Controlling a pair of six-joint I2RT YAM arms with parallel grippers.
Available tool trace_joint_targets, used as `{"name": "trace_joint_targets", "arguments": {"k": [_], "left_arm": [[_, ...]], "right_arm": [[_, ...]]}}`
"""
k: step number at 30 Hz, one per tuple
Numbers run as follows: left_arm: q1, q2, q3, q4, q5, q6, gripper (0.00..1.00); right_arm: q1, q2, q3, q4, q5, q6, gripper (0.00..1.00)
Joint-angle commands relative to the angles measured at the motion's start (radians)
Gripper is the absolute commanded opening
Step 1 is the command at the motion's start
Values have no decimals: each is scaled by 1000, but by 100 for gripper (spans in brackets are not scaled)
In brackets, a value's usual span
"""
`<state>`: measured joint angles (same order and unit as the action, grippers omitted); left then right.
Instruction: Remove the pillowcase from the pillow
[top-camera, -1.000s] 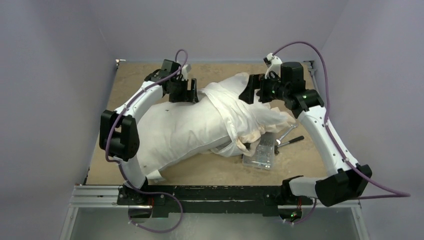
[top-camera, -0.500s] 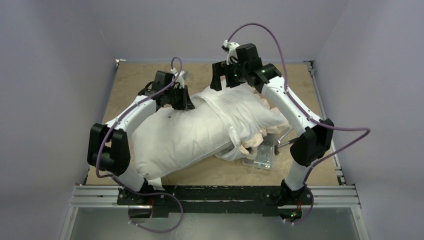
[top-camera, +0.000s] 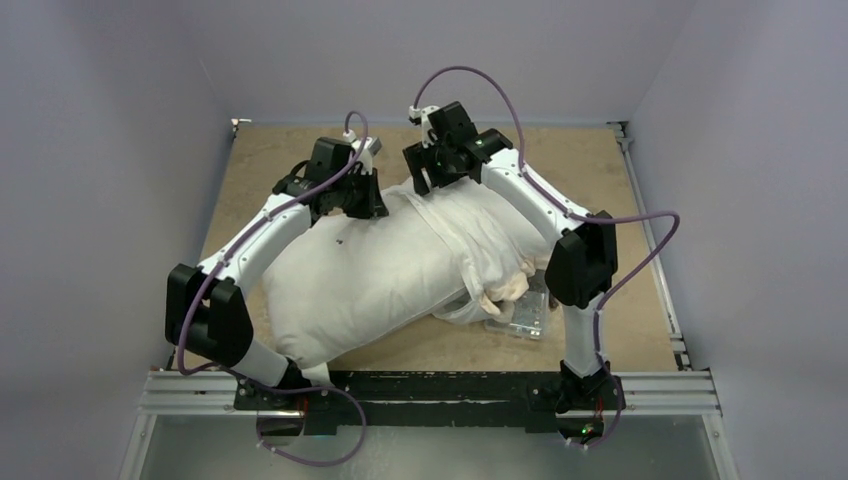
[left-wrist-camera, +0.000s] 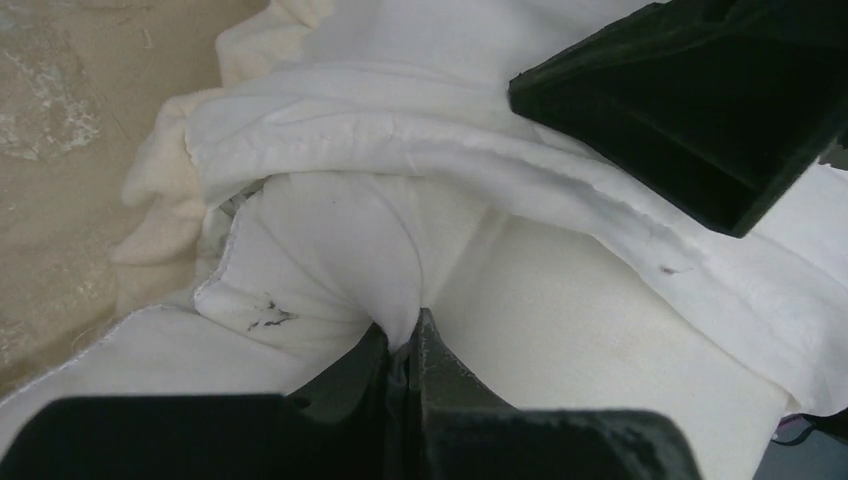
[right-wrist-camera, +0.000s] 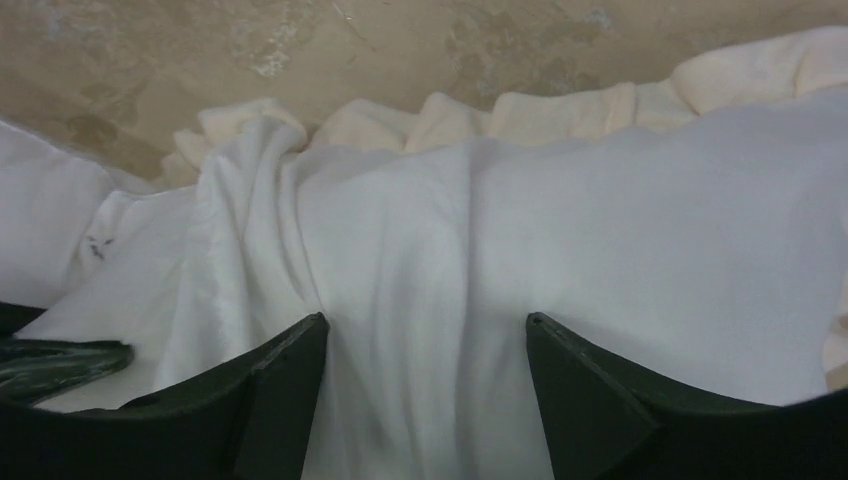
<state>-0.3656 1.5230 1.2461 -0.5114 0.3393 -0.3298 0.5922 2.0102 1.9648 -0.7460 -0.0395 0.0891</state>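
Observation:
The plump white pillow (top-camera: 350, 280) lies across the table's left and middle. The pillowcase (top-camera: 480, 225), white side out, is bunched over the pillow's right end, its cream frill (top-camera: 505, 288) hanging at the near right. My left gripper (top-camera: 360, 205) sits at the pillow's far edge, shut on a pinch of the pillow's speckled white corner (left-wrist-camera: 300, 270), just below the pillowcase's hem (left-wrist-camera: 420, 135). My right gripper (top-camera: 425, 180) stands open right beside it, fingers (right-wrist-camera: 285, 370) pressed down on folds of the pillowcase (right-wrist-camera: 430, 300) with the frill (right-wrist-camera: 500, 115) beyond.
A clear plastic box (top-camera: 522, 312) lies partly under the pillowcase at the near right. Tan tabletop (top-camera: 270, 160) shows around the pillow. Purple walls close in on three sides, and a metal rail (top-camera: 430, 390) runs along the near edge.
My left gripper closed on the pillow's far corner. The right arm swung from the right side to the far middle, landing beside the left gripper, and its jaws have narrowed somewhat.

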Motion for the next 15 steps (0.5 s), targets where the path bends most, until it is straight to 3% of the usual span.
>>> {"name": "trace_joint_targets", "arguments": {"k": [1, 5, 8, 15], "left_arm": [[-24, -50, 85, -57, -23, 17, 0], [-24, -66, 104, -94, -82, 36, 0], [-24, -68, 123, -137, -133, 47, 0], [-22, -96, 177, -183, -225, 57, 0]], "right_arm": [[-2, -39, 4, -32, 156, -68, 60], [-9, -71, 5, -17, 272, -68, 17], [-24, -91, 34, -17, 349, -61, 0], [-145, -171, 104, 16, 357, 13, 0]]}}
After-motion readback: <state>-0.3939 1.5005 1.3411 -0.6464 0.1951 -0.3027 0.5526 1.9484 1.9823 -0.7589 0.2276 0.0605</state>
